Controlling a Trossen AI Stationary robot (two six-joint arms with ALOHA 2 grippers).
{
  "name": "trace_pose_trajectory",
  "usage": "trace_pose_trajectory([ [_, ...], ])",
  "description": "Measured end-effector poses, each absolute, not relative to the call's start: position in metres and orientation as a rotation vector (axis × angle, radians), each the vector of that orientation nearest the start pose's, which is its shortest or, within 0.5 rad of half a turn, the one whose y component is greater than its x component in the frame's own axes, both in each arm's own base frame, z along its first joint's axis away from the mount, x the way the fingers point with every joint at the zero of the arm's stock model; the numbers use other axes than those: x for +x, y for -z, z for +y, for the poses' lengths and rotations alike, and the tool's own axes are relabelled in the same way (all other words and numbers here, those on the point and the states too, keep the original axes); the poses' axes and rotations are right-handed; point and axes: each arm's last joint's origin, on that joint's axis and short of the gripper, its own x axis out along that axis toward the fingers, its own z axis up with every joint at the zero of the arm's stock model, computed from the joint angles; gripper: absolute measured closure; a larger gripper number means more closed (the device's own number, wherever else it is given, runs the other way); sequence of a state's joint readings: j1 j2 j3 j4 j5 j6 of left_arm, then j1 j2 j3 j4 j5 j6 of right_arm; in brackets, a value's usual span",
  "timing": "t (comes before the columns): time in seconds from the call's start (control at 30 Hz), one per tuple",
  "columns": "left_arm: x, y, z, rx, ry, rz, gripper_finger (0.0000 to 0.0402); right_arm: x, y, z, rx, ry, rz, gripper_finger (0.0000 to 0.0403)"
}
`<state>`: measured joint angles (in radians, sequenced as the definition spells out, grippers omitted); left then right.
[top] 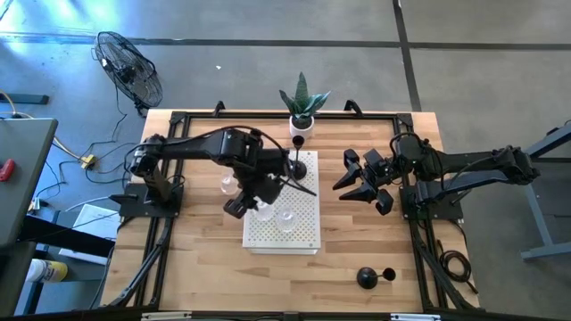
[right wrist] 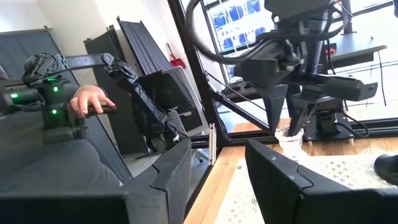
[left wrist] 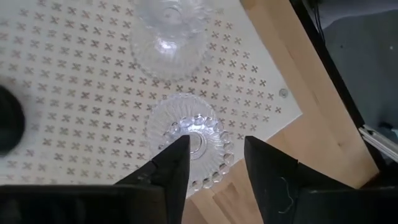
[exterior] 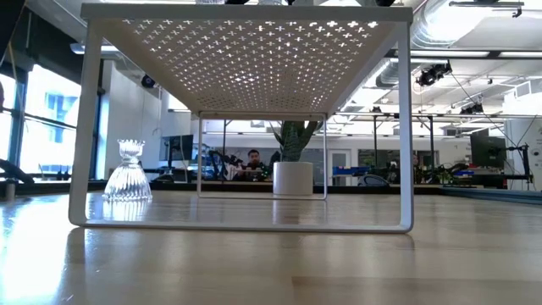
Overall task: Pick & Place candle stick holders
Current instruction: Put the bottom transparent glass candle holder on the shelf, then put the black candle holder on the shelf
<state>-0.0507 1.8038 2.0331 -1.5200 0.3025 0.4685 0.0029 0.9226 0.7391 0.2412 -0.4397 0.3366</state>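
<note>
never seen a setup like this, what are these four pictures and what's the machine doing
It is a robot with two dark arms bolted to a wooden table, each ending in two-finger jaws. One picture looks straight down, one sits at table height, and two come from cameras on the wrists.

A white perforated shelf stands mid-table, with a potted plant behind it. The left gripper hovers over the shelf, jaws parted around a clear glass candle holder without closing on it. A second glass holder stands beside it on the shelf, and a third on the table. A black holder stands upright near the front edge. The right gripper waits, open and empty.
</note>
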Motion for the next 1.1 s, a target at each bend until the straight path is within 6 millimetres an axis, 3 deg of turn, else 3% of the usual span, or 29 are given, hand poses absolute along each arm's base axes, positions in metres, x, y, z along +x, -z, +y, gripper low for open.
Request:
trace_pose_trajectory([
  [0.53, 0.329, -0.386, -0.023, 0.277, 0.576, 1.182, 0.0252, 0.206, -0.334, 0.012, 0.319, -0.425, 0.016, 0.0258],
  [0.73, 0.320, -0.411, -0.018, 0.372, 0.425, 1.161, 0.0252, 0.206, -0.334, 0.012, 0.319, -0.425, 0.015, 0.0258],
  [1.1, 0.295, -0.470, -0.010, 0.338, 0.069, 0.958, 0.0252, 0.207, -0.333, 0.011, 0.278, -0.399, 0.011, 0.0258],
])
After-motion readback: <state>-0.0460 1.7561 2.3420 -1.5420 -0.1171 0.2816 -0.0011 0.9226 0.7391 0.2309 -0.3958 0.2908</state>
